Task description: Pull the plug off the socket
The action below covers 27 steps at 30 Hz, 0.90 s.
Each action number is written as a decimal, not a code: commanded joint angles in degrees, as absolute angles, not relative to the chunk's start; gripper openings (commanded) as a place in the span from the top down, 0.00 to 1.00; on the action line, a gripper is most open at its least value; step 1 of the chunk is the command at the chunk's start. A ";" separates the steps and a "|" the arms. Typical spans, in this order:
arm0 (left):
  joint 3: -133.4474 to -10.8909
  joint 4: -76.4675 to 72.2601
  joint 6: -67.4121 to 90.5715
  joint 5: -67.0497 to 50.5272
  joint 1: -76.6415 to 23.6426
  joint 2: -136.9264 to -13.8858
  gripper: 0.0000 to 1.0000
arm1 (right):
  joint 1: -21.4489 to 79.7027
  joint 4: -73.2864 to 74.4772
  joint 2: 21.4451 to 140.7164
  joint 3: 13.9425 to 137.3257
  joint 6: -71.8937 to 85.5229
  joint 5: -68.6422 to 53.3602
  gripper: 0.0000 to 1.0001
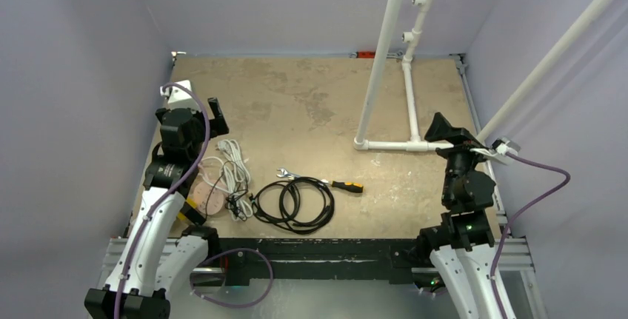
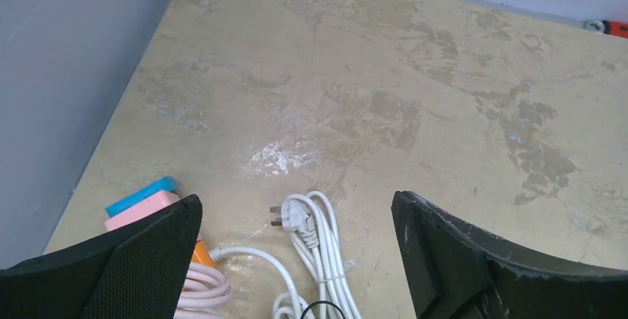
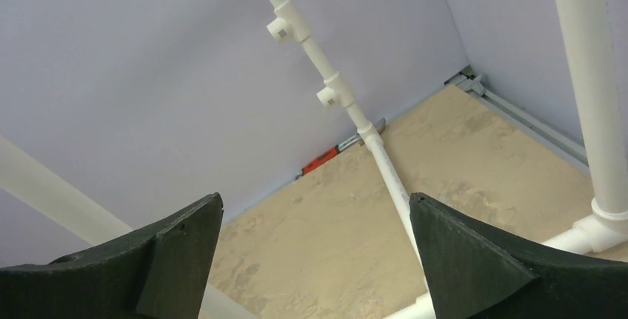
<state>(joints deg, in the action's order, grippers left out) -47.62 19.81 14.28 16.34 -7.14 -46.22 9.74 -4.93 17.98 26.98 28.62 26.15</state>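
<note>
A pink power strip (image 2: 144, 209) with a blue part and an orange end (image 2: 200, 251) lies at the left, partly behind my left finger. A white cord end (image 2: 216, 253) meets the orange end. A free white plug (image 2: 298, 215) with bare prongs lies on its coiled white cord (image 1: 234, 162). My left gripper (image 2: 296, 260) is open and empty, hovering above the strip and white cord (image 1: 209, 118). My right gripper (image 3: 315, 260) is open and empty, raised at the right side (image 1: 446, 131), far from the cords. The strip's sockets are hidden.
A coiled black cable (image 1: 295, 205) lies near the front edge, with a wrench (image 1: 285, 174) and a yellow-handled screwdriver (image 1: 342, 184) beside it. A white pipe frame (image 1: 409, 104) stands at the back right, close to my right gripper. Walls close in the left and right.
</note>
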 commanded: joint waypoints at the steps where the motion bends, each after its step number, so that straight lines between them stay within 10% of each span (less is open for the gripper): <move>1: -49.20 20.17 15.44 17.69 -6.77 -47.63 0.01 | 9.70 -4.34 18.99 28.56 29.79 28.09 0.01; 27: -45.72 26.59 28.03 16.66 14.84 -54.28 0.01 | 9.71 -3.71 21.92 29.61 29.10 25.17 0.01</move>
<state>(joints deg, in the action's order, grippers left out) -46.63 25.43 22.72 14.59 12.14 -56.49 9.74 -3.42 21.26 27.07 29.12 25.98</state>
